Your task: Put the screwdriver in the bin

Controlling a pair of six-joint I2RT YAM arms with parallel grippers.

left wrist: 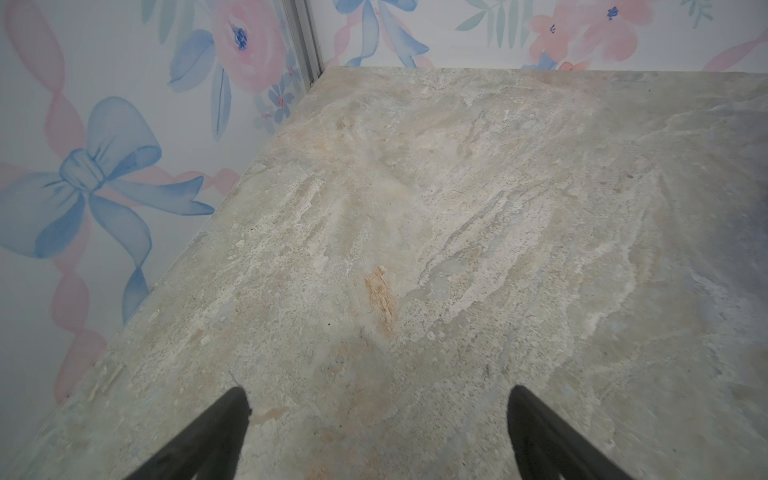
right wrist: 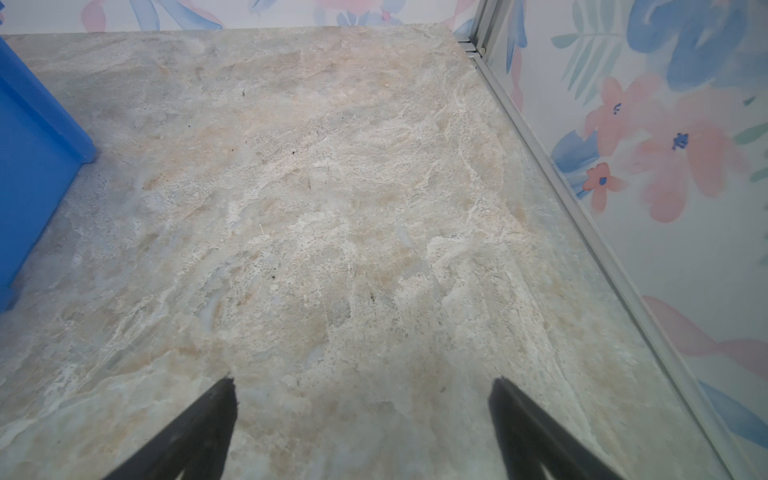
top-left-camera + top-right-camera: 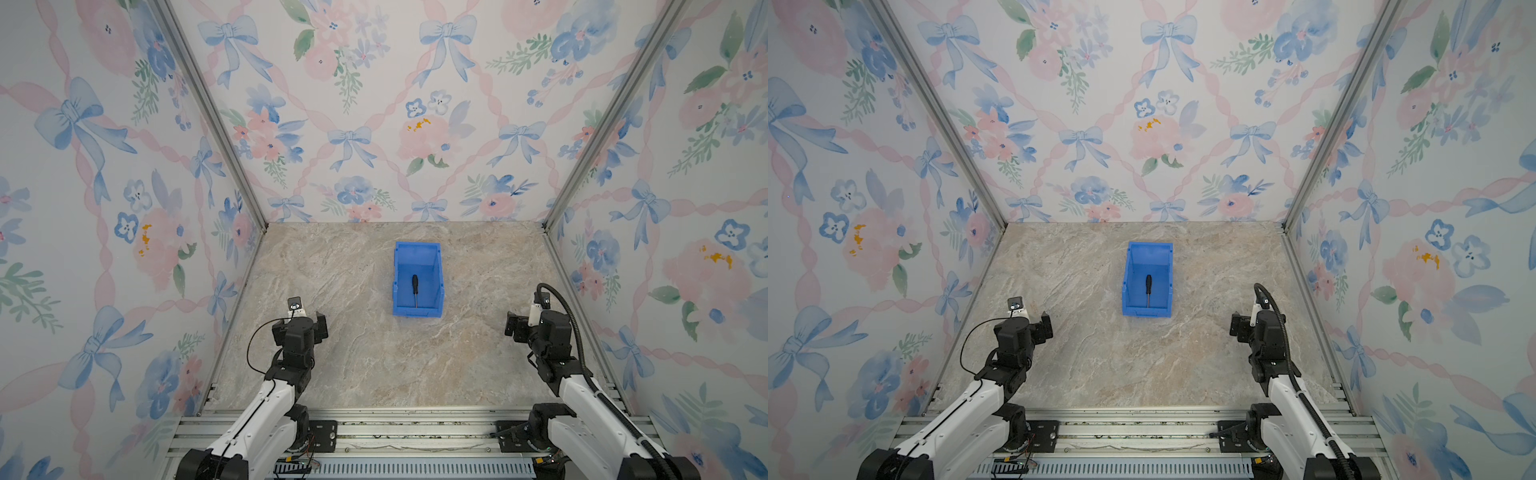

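The marbled beige stone-look bench (image 3: 374, 374) lay beneath me, boxed in by floral-papered walls (image 3: 104, 208). My left arm (image 3: 257, 419), white with black joints, rose from the near edge on the bench's left side. Its elbow was folded and its wrist was turned towards the far left corner. My right arm (image 3: 582, 399) mirrored it by the right edge and faced the far right corner.

The bright blue rectangular plastic bin (image 3: 398, 274) sat mid-bench, nearer the far edge, with its low lip towards the near edge. It was well apart from both arms. One of its outer walls showed in the right wrist view.

My left gripper (image 1: 376, 395) was held over bare bench, its black fingers (image 1: 216, 436) spread wide and nothing between them. My right gripper (image 2: 361, 384) was equally released and empty.

The small slim screwdriver (image 3: 414, 286), with a black handle and thin silver shaft, lay flat on the bin's floor. Its handle pointed towards the far wall and its tip lay close to the low lip.
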